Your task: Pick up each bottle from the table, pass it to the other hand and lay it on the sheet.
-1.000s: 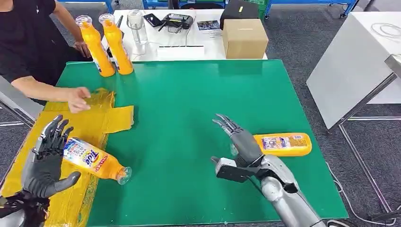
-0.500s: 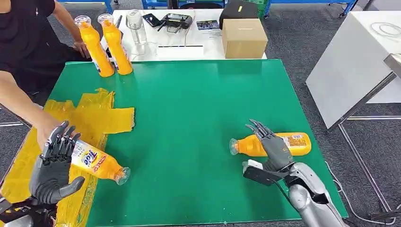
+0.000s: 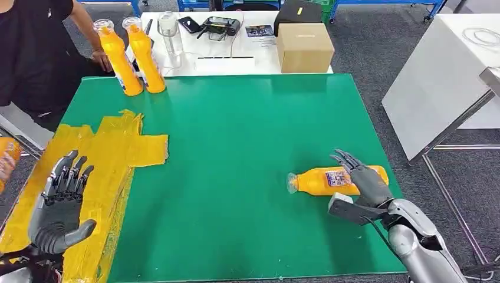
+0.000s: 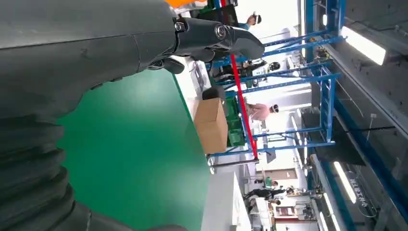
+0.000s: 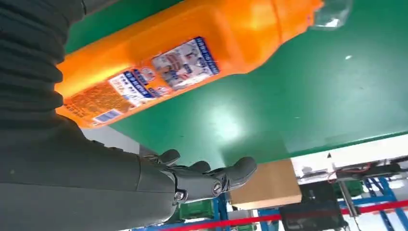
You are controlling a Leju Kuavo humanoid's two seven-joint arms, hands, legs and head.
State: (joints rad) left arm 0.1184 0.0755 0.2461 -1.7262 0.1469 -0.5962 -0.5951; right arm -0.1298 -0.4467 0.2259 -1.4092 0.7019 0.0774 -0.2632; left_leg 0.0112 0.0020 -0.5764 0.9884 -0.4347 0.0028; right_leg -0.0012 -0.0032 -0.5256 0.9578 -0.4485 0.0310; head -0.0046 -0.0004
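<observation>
An orange bottle [image 3: 336, 180] lies on its side at lower right of the green tabletop [image 3: 236, 147]. The right hand [image 3: 368, 184] hovers over it, fingers [image 3: 348, 159] spread, gripping nothing. At lower left, the left hand [image 3: 59, 203] hangs open and empty above the yellow sheet [image 3: 112, 147].

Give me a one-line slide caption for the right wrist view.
Right robot hand, fingers apart, beside the lying orange bottle on the green table.
</observation>
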